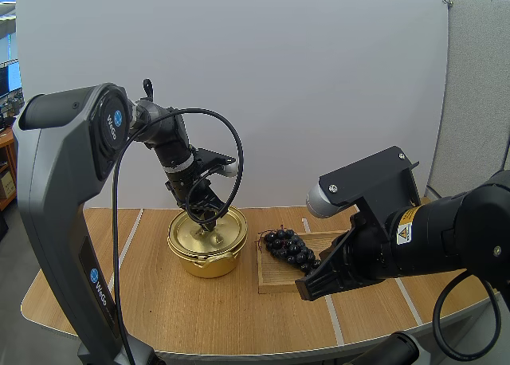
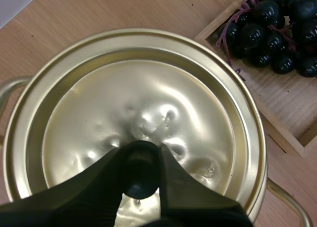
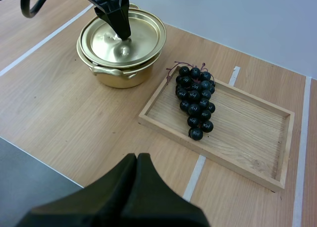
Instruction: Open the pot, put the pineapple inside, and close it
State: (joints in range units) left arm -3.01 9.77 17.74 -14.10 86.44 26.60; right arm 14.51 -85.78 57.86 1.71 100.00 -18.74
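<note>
A gold pot [image 1: 209, 260] stands on the table with its gold lid [image 1: 201, 233] on it. My left gripper [image 1: 209, 220] reaches down onto the lid's middle. In the left wrist view its fingertips [image 2: 171, 175] pinch the black knob [image 2: 140, 173] of the lid [image 2: 148, 103]. A bunch of dark grapes [image 1: 290, 248] lies in the wooden tray [image 1: 276, 278], to the right of the pot. My right gripper [image 3: 137, 160] hangs shut over the table's front edge, near the tray [image 3: 247, 138], away from the grapes [image 3: 195, 100] and the pot [image 3: 116, 76].
The tray's right half [image 3: 257, 128] is bare wood. White tape lines [image 3: 195, 172] cross the tabletop. The pot's side handles [image 2: 290, 202] stick out past the lid.
</note>
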